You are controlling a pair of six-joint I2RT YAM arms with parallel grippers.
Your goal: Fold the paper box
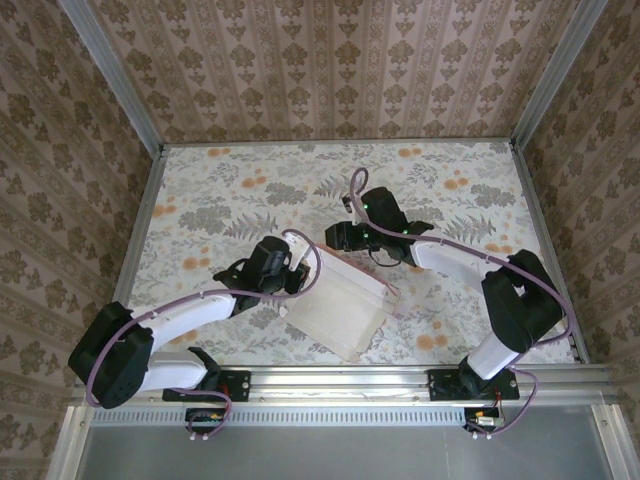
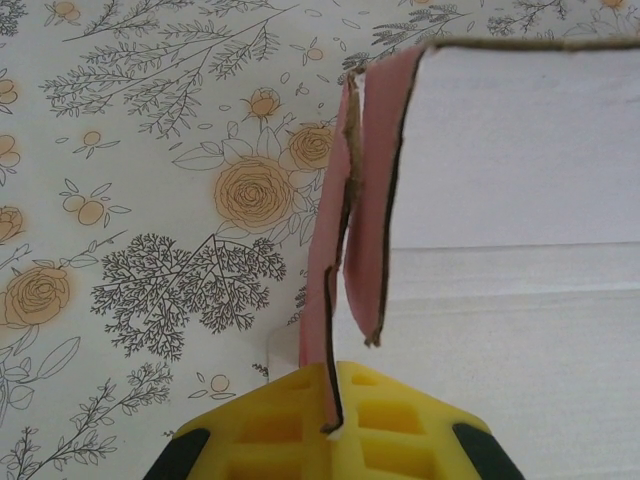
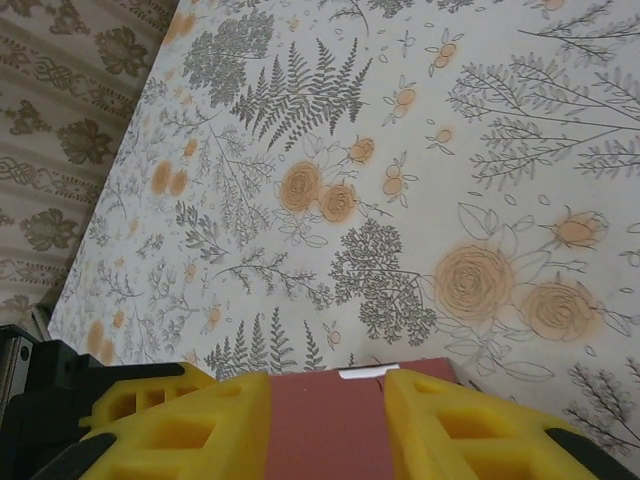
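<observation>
Pink flap (image 2: 322, 300) pinched in your left hand (image 2: 335, 425); the paper box (image 1: 345, 300) spreads rightward, right hand (image 3: 327, 420) straddling its far edge, grip unclear.

— Is there any writing for you to read out here?
— No, you have none. Your paper box (image 1: 340, 300) shows plain pink and off-white card, with no print on it.
— And around it?
— The tablecloth (image 1: 230, 190) gives you flowers and ferns, the wallpaper (image 1: 350, 60) a repeated ornament; you get no letter, number or label from either.
</observation>
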